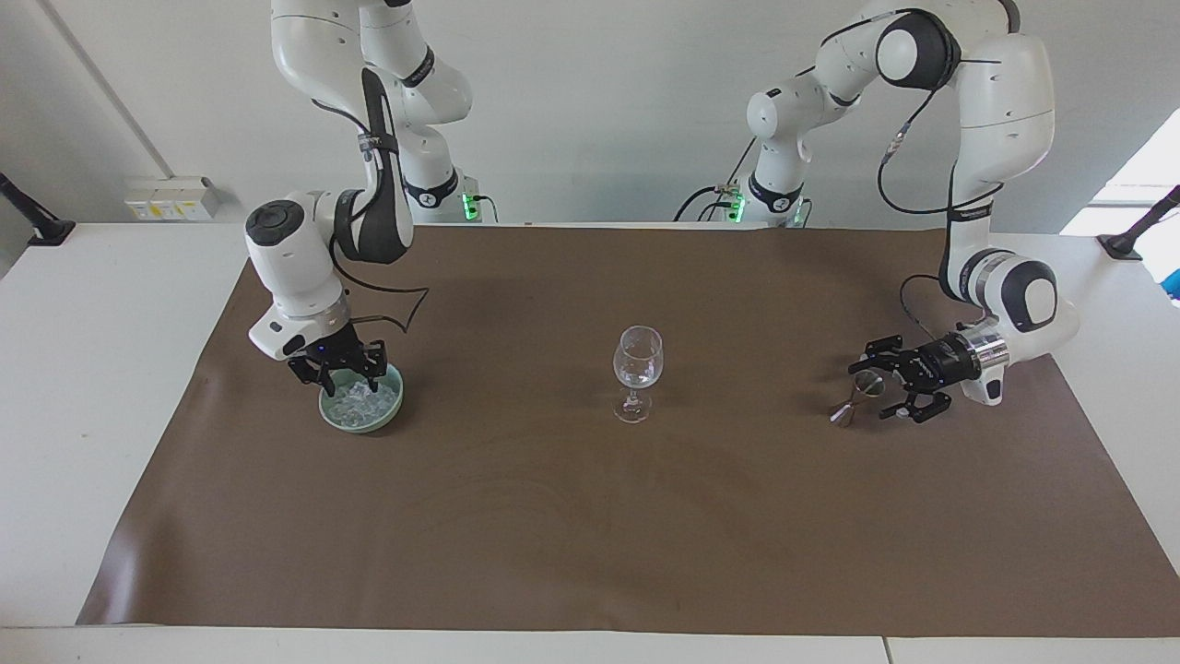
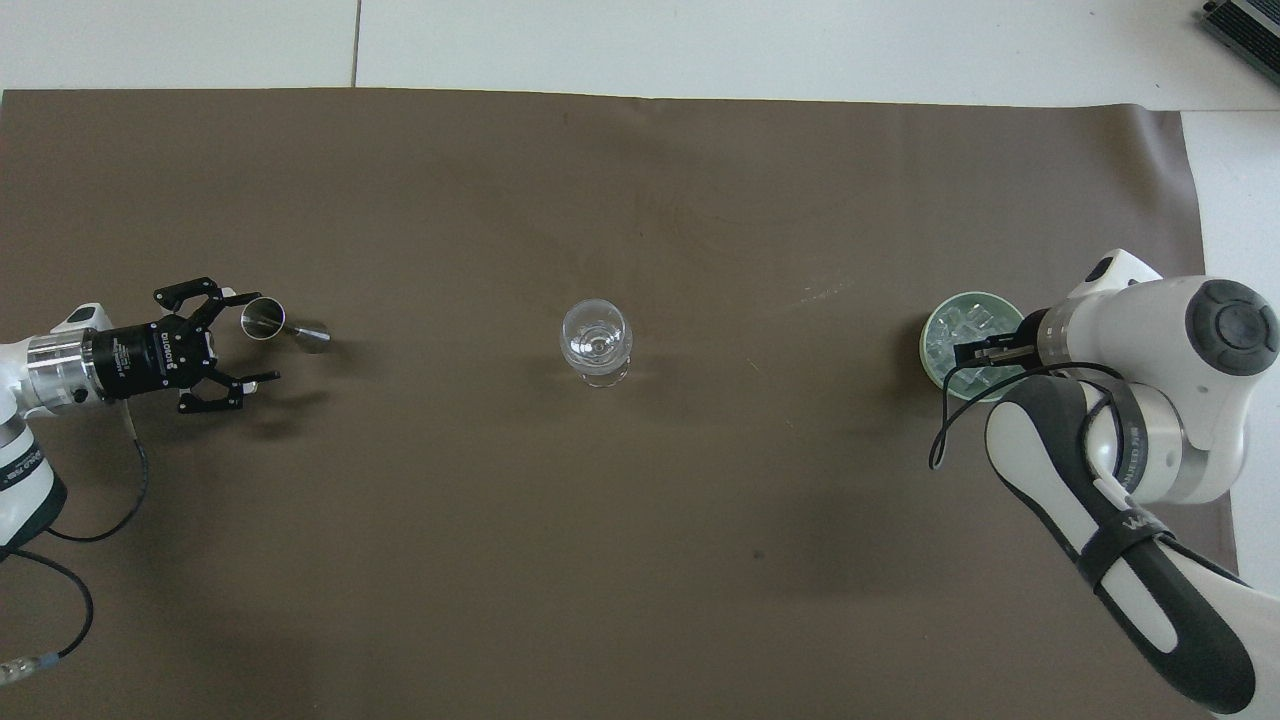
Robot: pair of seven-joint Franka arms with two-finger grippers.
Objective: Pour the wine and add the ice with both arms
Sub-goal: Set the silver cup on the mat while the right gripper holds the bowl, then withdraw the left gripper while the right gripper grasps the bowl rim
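The left gripper (image 2: 245, 342) stood wide open and held nothing, just clear of the metal jigger (image 2: 283, 326) on the brown mat (image 2: 640, 520), its arm reaching low and level. The right gripper (image 1: 339, 369) pointed down into the green bowl (image 1: 361, 422) of ice (image 1: 359, 402); it was mostly open and closing, but I cannot tell whether it gripped any. The wine glass (image 1: 637, 371) stood mid-mat.

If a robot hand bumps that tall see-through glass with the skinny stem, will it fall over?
Probably, yes. The clear stemmed wine glass stands upright on a thin stem over a small round foot, with its wide bowl up top, so a sideways push would likely tip it. It looks like thin glass, so it may break, and smooth, so perhaps slippery to grip.
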